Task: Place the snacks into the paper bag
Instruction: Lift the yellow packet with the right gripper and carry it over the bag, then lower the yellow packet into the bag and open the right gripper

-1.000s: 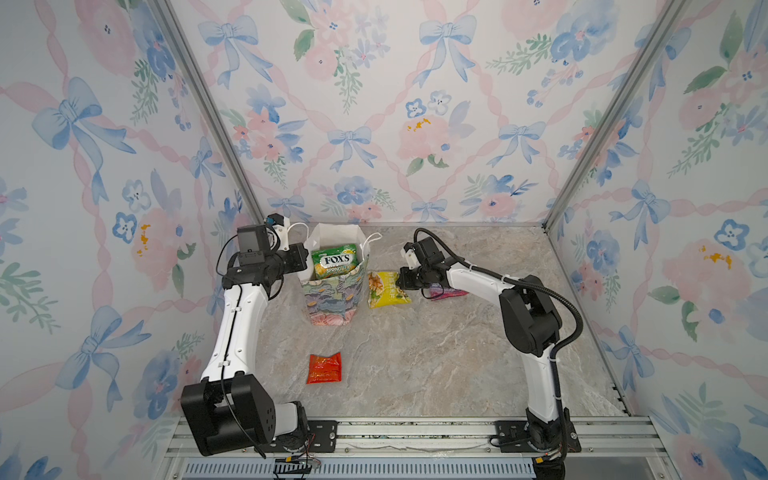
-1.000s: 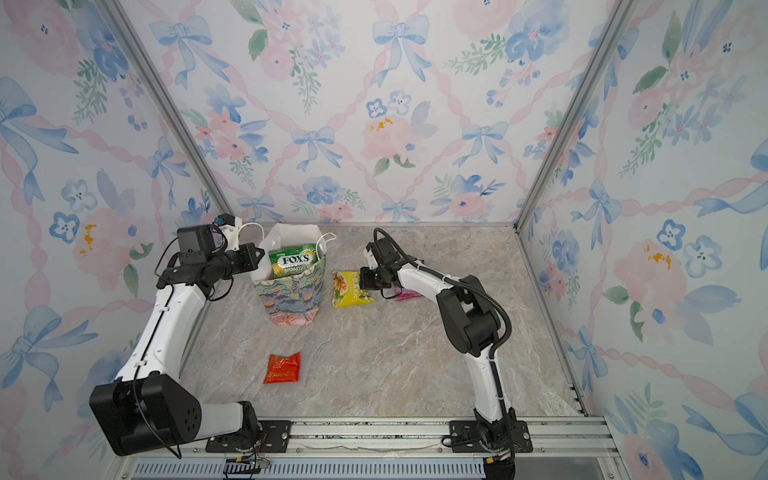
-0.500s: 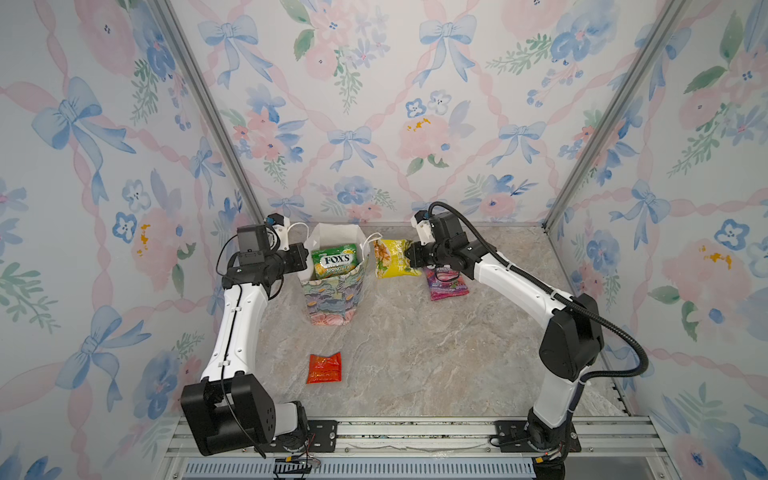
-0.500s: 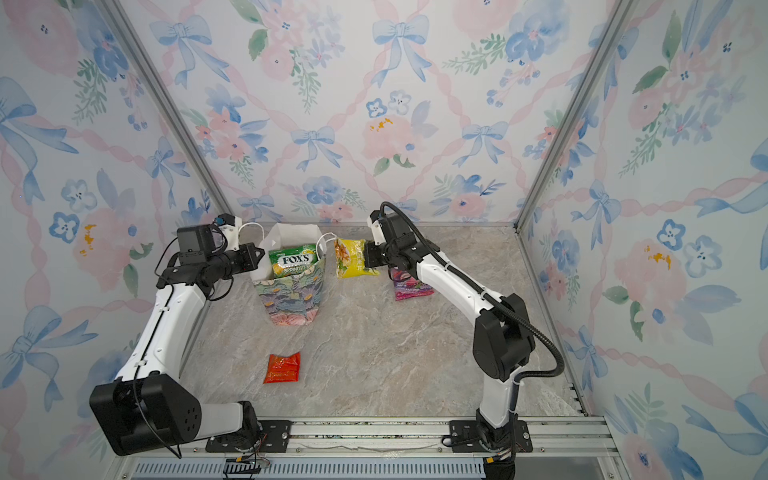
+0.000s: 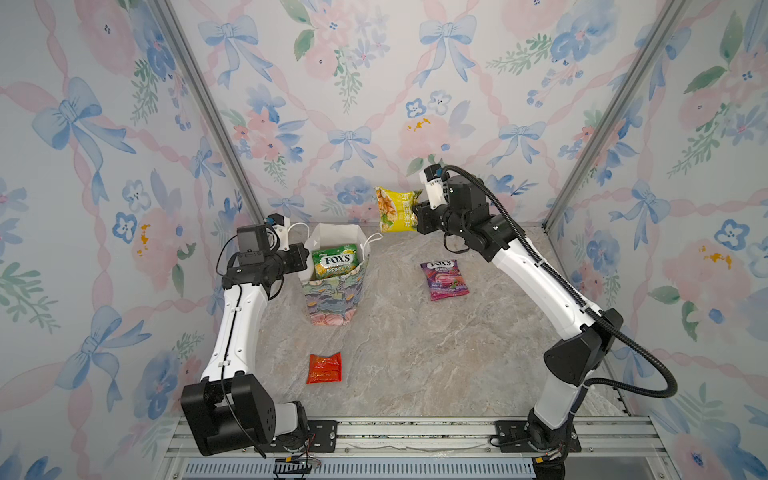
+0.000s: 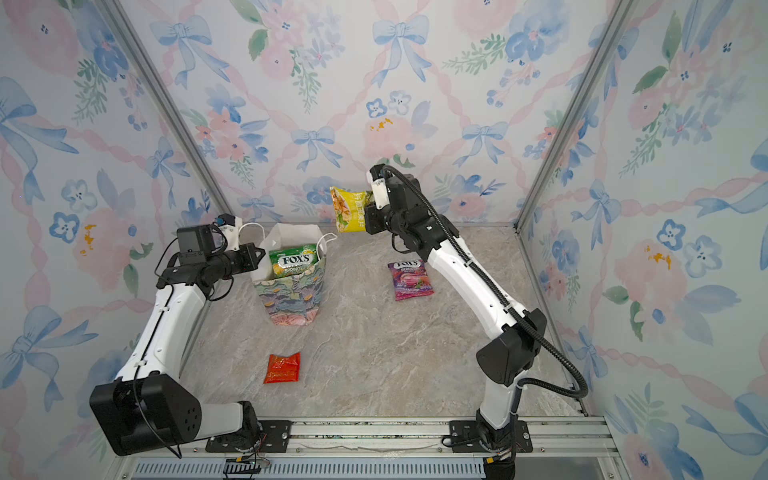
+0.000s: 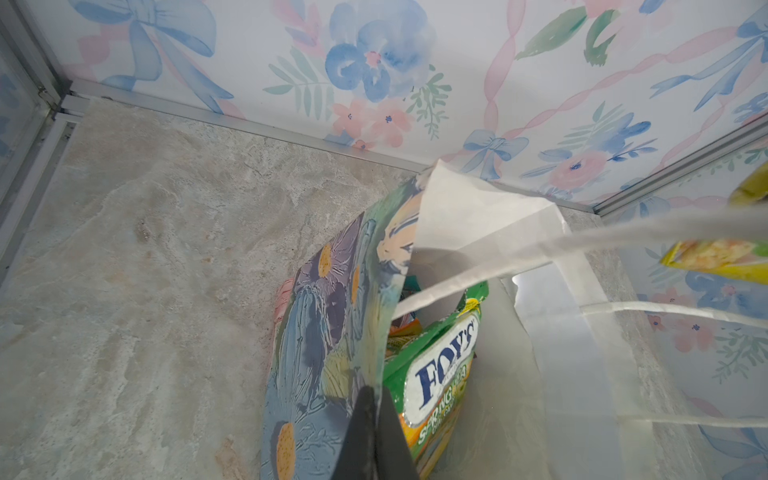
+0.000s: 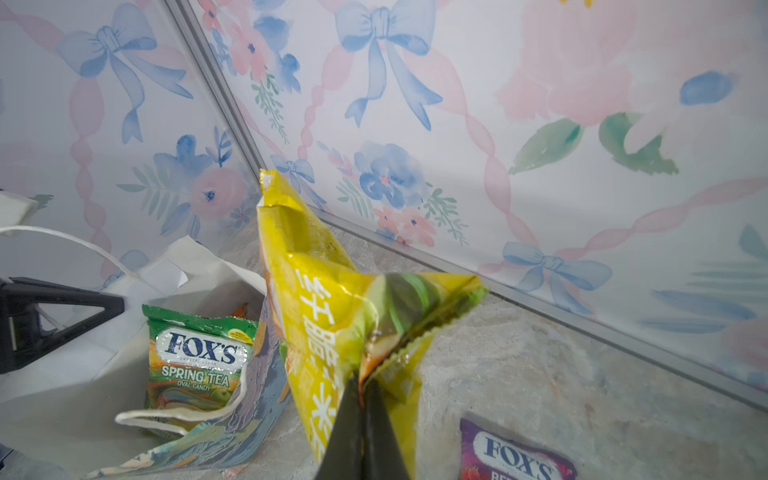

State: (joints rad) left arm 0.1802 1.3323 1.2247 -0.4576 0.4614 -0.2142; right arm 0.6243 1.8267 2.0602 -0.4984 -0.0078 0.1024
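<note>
Right tool [image 5: 417, 211] pinches a yellow packet [image 5: 395, 210] by its crimped seam, aloft beside the paper bag [image 5: 332, 299]; left tool [image 5: 305, 262] pinches the bag's rim. Packet looks light, floppy, slippery.

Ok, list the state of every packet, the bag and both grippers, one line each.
paper bag: upright, mouth open, one wall pinched.
green packet: inside the bag, top showing.
yellow packet: in the air, held by its edge, outside the bag.
purple packet: flat on the table, untouched.
red-orange packet: flat on the table, untouched.
left gripper: shut on the paper bag's wall.
right gripper: shut on the yellow packet.
</note>
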